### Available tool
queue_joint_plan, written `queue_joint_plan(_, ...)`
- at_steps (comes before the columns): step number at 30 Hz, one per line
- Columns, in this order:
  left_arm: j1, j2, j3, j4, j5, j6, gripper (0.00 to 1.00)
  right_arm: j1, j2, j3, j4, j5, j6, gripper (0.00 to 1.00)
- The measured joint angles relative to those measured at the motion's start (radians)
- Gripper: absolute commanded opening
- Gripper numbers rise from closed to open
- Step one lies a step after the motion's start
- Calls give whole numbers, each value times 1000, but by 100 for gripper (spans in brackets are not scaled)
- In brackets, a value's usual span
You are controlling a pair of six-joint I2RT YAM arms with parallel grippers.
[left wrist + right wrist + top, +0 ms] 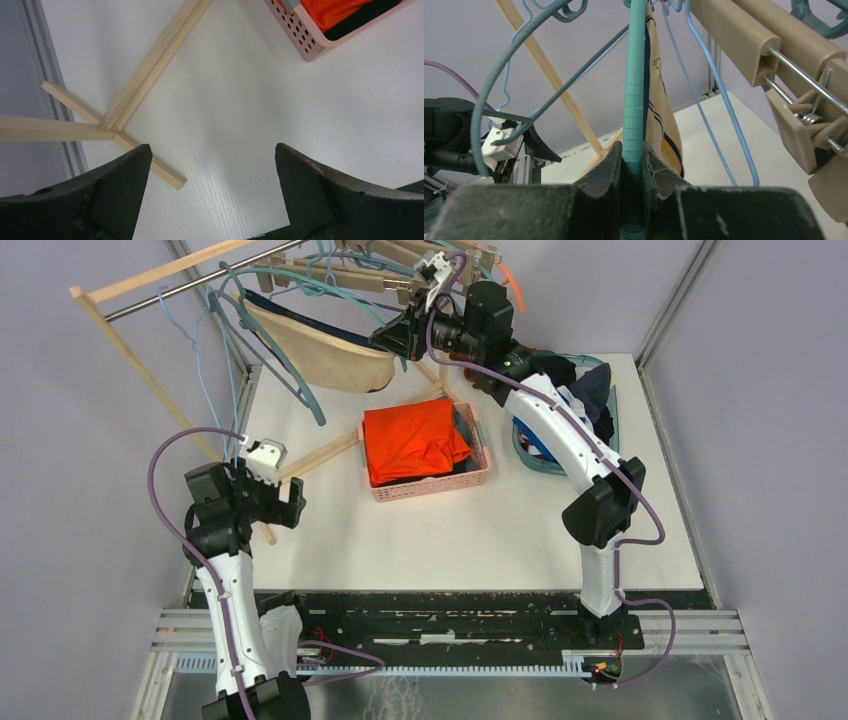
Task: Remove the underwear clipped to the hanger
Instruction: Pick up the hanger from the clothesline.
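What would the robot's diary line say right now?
right tool: shut on teal hanger | left tool: open, empty | beige underwear: hanging

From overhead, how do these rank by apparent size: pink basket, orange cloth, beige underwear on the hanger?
1. pink basket
2. orange cloth, slightly smaller
Unranked: beige underwear. It looks similar to both, but it hangs higher, nearer the camera.

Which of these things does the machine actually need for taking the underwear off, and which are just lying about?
In the job:
- beige underwear
- teal hanger, pinched in the right tool
- wooden rack

Lying about:
- pink basket
- orange garment
- left tool, open above the table
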Motion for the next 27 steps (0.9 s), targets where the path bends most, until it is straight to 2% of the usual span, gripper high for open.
queue_joint_plan(10, 0, 28, 0, 18, 0, 0, 99, -2, -4, -41, 87, -47, 54, 1)
queue_joint_plan(20, 0, 48, 0, 41, 0, 0, 99, -1, -96, -264, 285, -46, 93, 1)
queue_joint_plan(22, 0, 51, 0, 42, 0, -1, 99, -1, -104, -293, 325, -50, 101, 5)
queue_joint_plan(27, 0, 51, 0, 47, 0, -1, 99, 1, -119, -417, 515, -62, 137, 1)
